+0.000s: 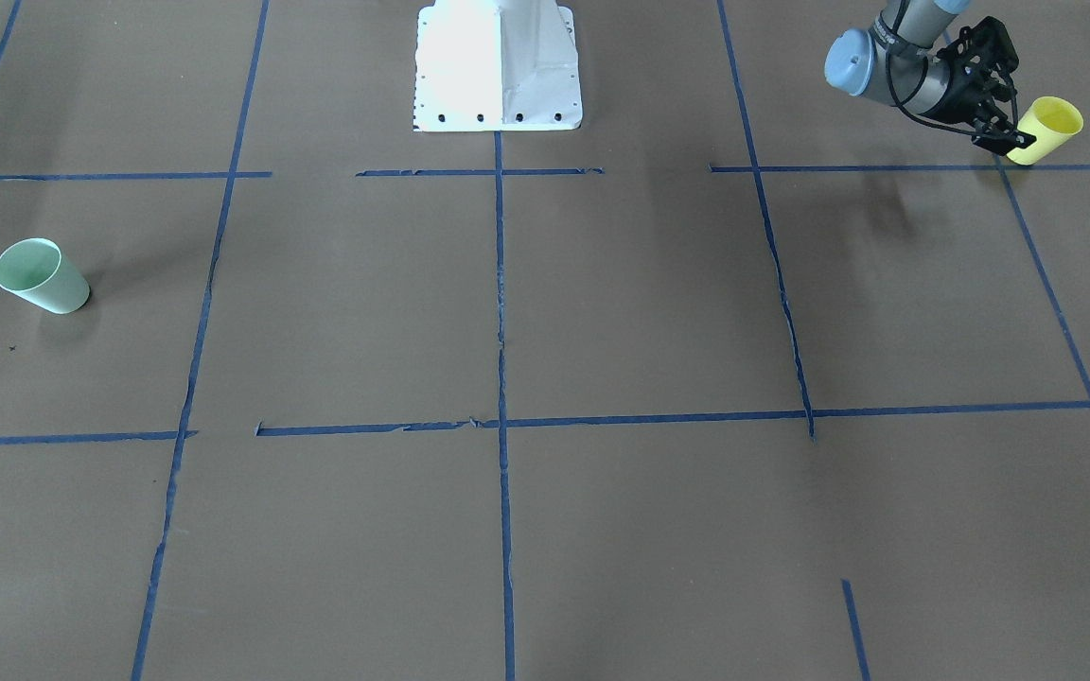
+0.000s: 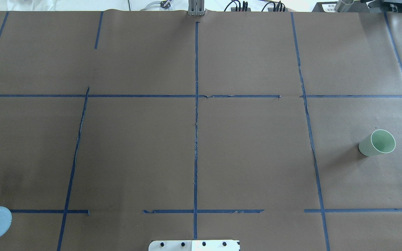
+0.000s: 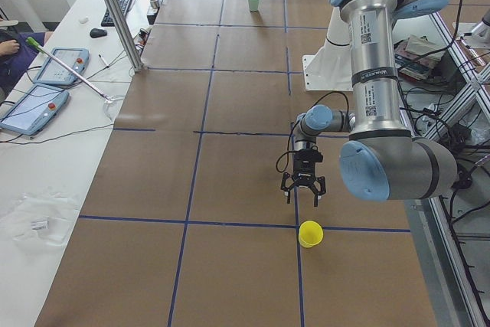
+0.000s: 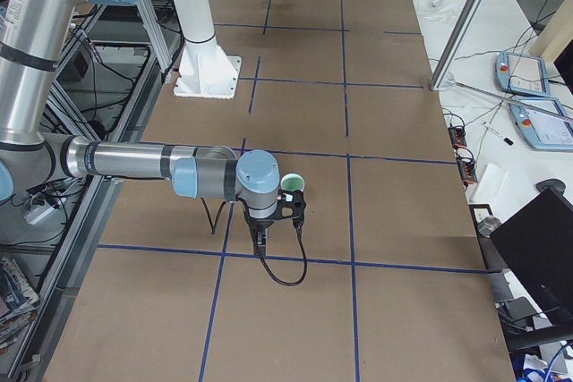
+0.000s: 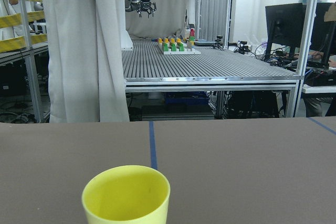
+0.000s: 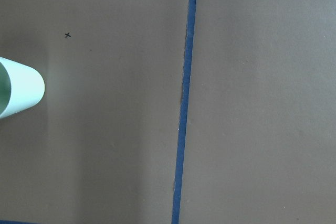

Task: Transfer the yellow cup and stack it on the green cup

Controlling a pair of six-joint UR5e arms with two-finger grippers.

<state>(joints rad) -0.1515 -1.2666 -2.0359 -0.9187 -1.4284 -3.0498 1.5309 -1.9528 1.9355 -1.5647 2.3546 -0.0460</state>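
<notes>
The yellow cup (image 1: 1048,128) stands upright near the table's left end, on a blue tape line (image 3: 310,233). My left gripper (image 1: 1004,140) is level with it and faces it from close by, not touching. Its jaws are spread in the exterior left view (image 3: 304,191). The left wrist view shows the yellow cup (image 5: 126,195) low and just ahead, with no fingers in frame. The green cup (image 1: 42,274) stands upright near the right end (image 2: 377,143). My right gripper (image 4: 273,221) hangs next to the green cup (image 4: 292,185); I cannot tell if it is open. The right wrist view shows the green cup (image 6: 18,93) at its left edge.
The white robot base (image 1: 498,66) stands at the table's robot-side edge. Blue tape lines (image 2: 196,122) grid the brown table top. A desk with tablets (image 3: 34,105) and a metal pole (image 3: 115,21) run along the operators' side.
</notes>
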